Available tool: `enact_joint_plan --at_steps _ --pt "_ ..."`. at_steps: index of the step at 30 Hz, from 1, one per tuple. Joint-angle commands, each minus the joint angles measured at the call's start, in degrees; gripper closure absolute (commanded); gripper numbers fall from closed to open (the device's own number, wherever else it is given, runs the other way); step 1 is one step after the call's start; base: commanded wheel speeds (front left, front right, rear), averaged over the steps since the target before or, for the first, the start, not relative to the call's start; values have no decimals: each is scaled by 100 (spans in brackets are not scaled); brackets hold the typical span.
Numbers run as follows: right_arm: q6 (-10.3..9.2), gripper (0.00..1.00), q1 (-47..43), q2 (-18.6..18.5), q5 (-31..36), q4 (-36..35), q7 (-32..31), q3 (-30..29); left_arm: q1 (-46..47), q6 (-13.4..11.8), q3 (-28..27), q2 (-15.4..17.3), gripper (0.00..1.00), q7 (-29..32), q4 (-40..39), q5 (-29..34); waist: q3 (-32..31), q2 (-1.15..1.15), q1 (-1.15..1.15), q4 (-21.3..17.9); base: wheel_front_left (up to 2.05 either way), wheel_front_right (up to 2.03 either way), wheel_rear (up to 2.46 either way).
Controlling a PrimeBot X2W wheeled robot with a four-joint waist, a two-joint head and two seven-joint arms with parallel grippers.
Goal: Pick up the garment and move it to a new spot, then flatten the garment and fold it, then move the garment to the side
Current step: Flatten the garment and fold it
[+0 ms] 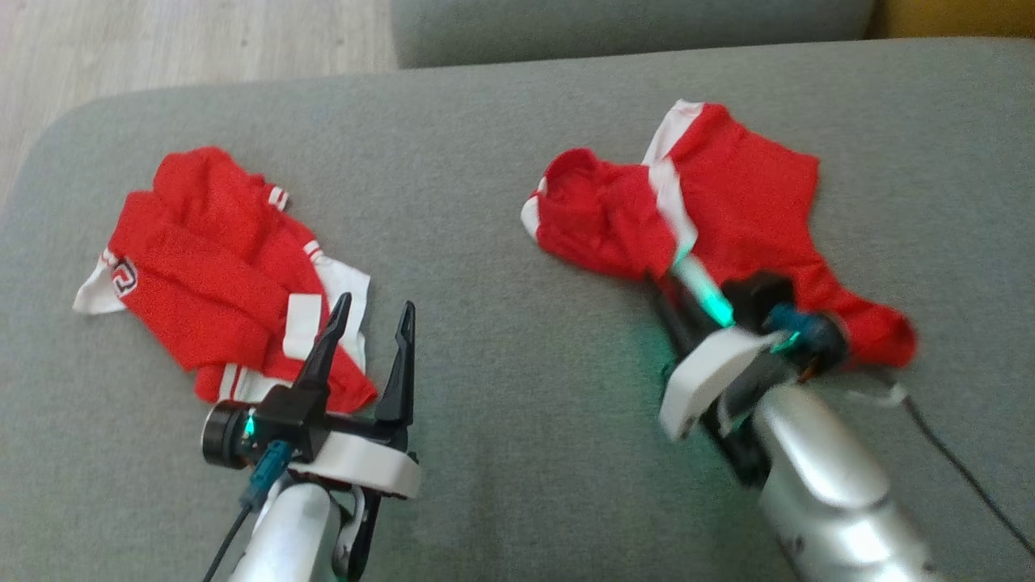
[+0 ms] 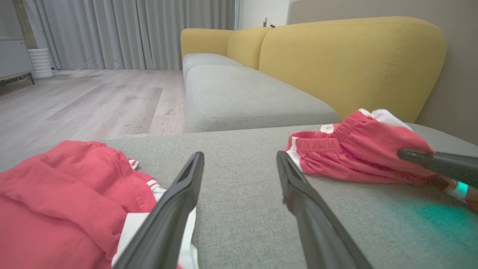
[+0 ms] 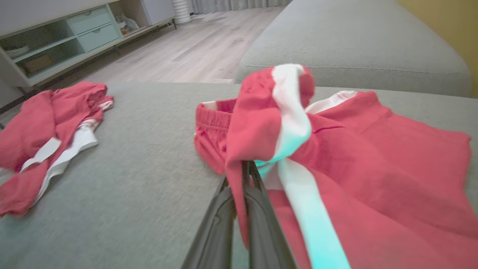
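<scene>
The garment (image 1: 752, 202), red shorts with white side stripes, lies crumpled on the right of the grey cushion (image 1: 501, 145). My right gripper (image 1: 668, 279) is shut on a fold of its near edge. In the right wrist view the gripper (image 3: 244, 169) pinches the red cloth (image 3: 373, 160), and a white-striped flap drapes over the fingertips. The left wrist view has the garment (image 2: 354, 149) at right, with a right finger (image 2: 437, 161) against it. My left gripper (image 1: 376, 311) stands open and holds nothing, its left finger over the edge of a second red and white garment (image 1: 210, 267).
The second garment (image 2: 63, 186) lies bunched at the cushion's left. A yellow sofa back (image 2: 347, 63) and another grey seat (image 2: 239, 93) lie beyond. Wooden floor (image 1: 162, 40) borders the cushion's rounded far-left edge. A black cable (image 1: 962, 473) trails at right. A low cabinet (image 3: 67, 41) stands across the floor.
</scene>
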State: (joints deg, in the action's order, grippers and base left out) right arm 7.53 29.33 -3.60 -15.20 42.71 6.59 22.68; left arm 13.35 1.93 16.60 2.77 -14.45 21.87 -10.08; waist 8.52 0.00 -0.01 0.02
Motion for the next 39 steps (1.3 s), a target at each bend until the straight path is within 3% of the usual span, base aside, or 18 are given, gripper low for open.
enact_joint_plan --at_steps 1,12,13,14,15,16,21,24,26,30,36,39 --pt "-4 100 -123 34 11 -436 -56 361 73 -36 -242 17 0 -55 -168 22 -165 0 1 -154 0 0 0" --pt "-4 100 -1140 -150 93 -1523 -420 1497 -48 -14 -306 17 0 -55 -144 49 -333 0 1 -321 0 0 0" --pt "-4 76 -1156 -197 196 -1546 -430 1573 -47 -10 -303 16 0 -55 -138 52 -336 0 1 -321 0 0 0" --pt "-4 27 -1182 -234 297 -1550 -440 1642 -44 -6 -296 16 0 -55 -131 54 -342 0 1 -314 0 0 0" --pt "-4 27 -1182 -234 297 -1550 -440 1642 -44 -6 -296 16 0 -55 -131 54 -342 0 1 -314 0 0 0" --pt "-4 0 -1219 -250 360 -1543 -463 1702 -42 -2 -288 16 0 -55 -125 55 -349 0 1 -304 0 0 0" --pt "-4 0 -1295 -289 585 -1553 -505 1857 -53 -6 -266 15 0 -55 -117 38 -397 0 1 -261 0 0 0" --pt "-4 0 -1271 -297 595 -1648 -424 1563 -74 -20 -265 14 0 -55 -128 30 -427 0 1 -242 0 0 0" --pt "-4 0 -1262 -282 575 -1751 -334 1176 -83 -29 -267 14 0 -55 -142 24 -446 0 1 -226 0 0 0" --pt "-4 0 -1326 -180 675 -2097 -59 -130 -120 -51 -274 13 0 -55 -191 8 -511 0 1 -193 0 0 0" --pt "-4 0 -1566 26 1391 -2390 143 -2050 -165 -68 -260 12 0 -55 -245 -6 -550 0 1 -164 0 0 0" --pt "-4 0 -1714 65 1490 -2378 73 -2574 -153 -65 -231 12 0 -55 -270 -11 -514 0 1 -122 0 0 0"
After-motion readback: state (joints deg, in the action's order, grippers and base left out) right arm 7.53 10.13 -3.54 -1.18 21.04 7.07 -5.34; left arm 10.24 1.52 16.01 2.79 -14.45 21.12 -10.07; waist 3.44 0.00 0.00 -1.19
